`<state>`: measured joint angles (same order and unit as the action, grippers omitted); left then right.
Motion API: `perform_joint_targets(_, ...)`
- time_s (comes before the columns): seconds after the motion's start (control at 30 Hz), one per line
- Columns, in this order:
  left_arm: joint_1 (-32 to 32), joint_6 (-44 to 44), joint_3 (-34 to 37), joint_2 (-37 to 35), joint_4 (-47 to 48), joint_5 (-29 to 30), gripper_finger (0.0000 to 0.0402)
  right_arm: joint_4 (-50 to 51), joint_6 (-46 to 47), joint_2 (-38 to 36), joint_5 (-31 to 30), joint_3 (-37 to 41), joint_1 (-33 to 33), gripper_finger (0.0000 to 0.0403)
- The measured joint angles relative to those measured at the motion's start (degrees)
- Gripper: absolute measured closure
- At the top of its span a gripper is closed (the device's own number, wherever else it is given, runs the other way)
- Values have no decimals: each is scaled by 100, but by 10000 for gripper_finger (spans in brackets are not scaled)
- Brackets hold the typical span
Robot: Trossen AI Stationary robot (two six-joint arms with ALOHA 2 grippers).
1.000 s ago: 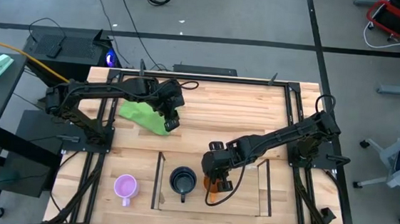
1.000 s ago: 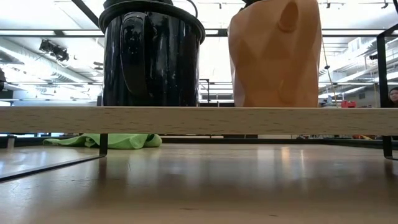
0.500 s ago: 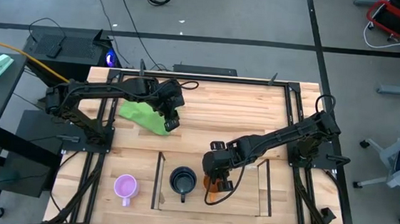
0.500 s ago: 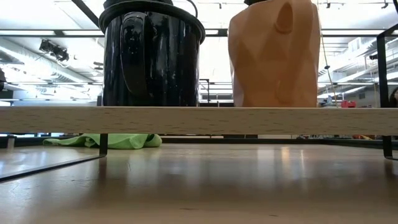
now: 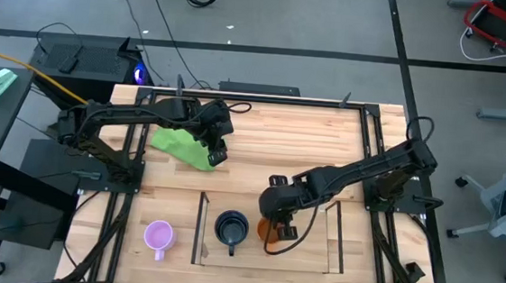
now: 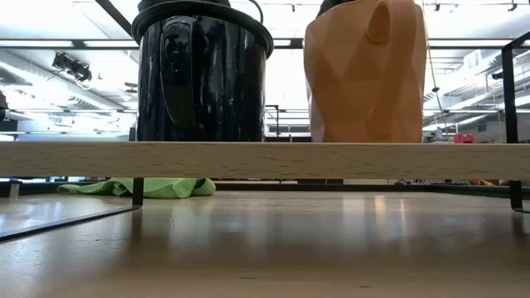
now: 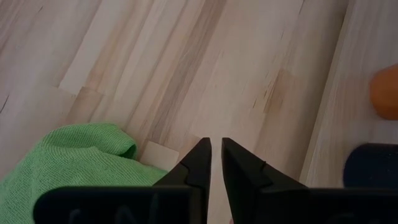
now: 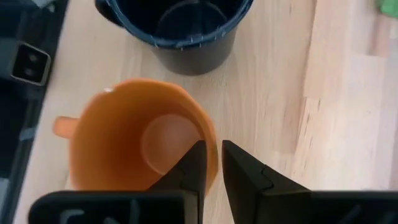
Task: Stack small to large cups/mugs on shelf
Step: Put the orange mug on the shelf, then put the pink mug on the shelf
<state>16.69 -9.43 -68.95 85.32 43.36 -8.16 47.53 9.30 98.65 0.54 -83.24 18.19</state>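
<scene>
Right fingers (image 8: 212, 163) pinching orange mug (image 8: 134, 134) rim beside black mug (image 8: 177, 28) on shelf (image 5: 316, 255); left fingers (image 7: 216, 163) narrow, empty.

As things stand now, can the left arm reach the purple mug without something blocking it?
Probably yes. The purple mug stands alone outside the shelf, on the left gripper's side; only open table lies between them.
</scene>
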Motion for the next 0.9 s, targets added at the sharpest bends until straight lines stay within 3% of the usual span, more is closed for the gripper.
perform_joint_targets(0.47,1,22,0,0,-10,1,359,256,-1,-1575,-161,0,-103,345)
perform_joint_targets(0.73,-156,22,0,0,-151,2,364,1084,651,-2803,-1259,6,-154,346)
perform_joint_targets(0.9,-212,24,0,0,-164,136,366,1744,1205,-3173,-1881,8,-28,346)
